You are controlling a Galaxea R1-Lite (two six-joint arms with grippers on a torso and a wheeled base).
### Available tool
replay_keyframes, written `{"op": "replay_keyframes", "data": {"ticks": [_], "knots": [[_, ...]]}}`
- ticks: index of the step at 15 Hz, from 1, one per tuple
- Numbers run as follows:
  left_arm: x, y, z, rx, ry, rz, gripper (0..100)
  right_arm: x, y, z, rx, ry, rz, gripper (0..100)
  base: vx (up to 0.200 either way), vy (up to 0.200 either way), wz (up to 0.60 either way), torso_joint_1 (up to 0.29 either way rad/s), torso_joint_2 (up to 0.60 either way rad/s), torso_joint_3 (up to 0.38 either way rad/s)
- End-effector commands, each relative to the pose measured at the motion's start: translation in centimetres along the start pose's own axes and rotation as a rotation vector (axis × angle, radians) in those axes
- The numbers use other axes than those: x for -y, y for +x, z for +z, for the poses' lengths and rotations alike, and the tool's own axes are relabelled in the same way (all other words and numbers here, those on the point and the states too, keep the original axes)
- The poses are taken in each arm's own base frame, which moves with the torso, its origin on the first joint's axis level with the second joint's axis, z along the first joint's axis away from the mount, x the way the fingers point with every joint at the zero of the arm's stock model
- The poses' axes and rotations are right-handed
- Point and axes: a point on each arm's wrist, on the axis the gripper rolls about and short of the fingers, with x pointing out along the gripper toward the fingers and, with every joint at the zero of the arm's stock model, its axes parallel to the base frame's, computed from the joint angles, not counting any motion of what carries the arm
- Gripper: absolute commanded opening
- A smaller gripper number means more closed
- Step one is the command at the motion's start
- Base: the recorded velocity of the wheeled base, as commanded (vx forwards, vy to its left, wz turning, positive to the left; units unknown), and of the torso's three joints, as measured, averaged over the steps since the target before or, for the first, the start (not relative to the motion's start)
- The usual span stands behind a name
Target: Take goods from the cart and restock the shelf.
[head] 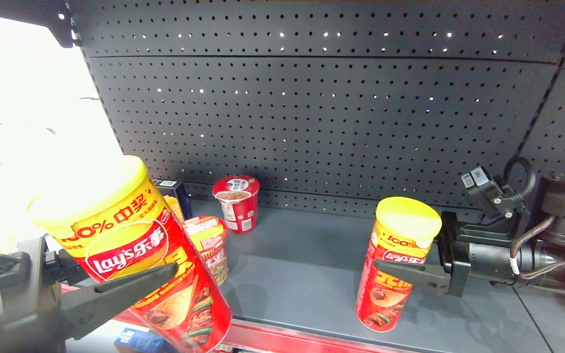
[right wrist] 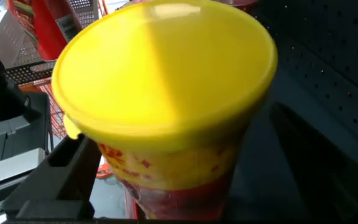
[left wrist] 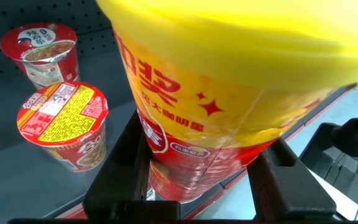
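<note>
Place: shop | pegboard-backed shelf [head: 307, 279] | noodle cup [head: 236, 202] | chip can [head: 401, 229]

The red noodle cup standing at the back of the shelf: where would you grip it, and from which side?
Grip the noodle cup by its side wall under the rim, coming level from the front right. It stands upright and flares upward, so it should not slip down; the back panel is close behind, and another cup crowds its front left.

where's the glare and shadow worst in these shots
Head view: bright glare blows out the space left of the shelf and washes the raised chip can's lid. Right wrist view: a shadow covers part of the standing chip can's lid.
</note>
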Motion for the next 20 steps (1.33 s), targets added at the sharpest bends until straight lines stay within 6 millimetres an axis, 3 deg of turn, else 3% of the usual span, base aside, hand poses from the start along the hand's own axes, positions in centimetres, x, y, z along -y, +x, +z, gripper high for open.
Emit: {"op": "replay_keyframes", "data": {"ticks": [1, 11, 17, 20], "knots": [[0.0, -0.1, 0.0, 0.002, 0.001, -0.001, 0, -0.1, -0.1, -0.2, -0.005, 0.004, -0.001, 100, 0.0, 0.0, 0.0, 0.0, 0.0, 0.0], [0.2, -0.7, -0.3, 0.013, 0.004, 0.001, 0, -2.8, -5.7, -0.4, 0.02, -0.021, -0.108, 100, 0.0, 0.0, 0.0, 0.0, 0.0, 0.0], [0.2, -0.8, -0.1, 0.021, 0.006, 0.003, 0, -3.9, -6.9, 0.3, 0.056, -0.057, -0.129, 100, 0.0, 0.0, 0.0, 0.0, 0.0, 0.0], [0.3, -1.0, 0.2, 0.037, 0.01, 0.003, 0, -4.5, -8.1, 1.1, 0.085, -0.089, -0.246, 100, 0.0, 0.0, 0.0, 0.0, 0.0, 0.0]]}}
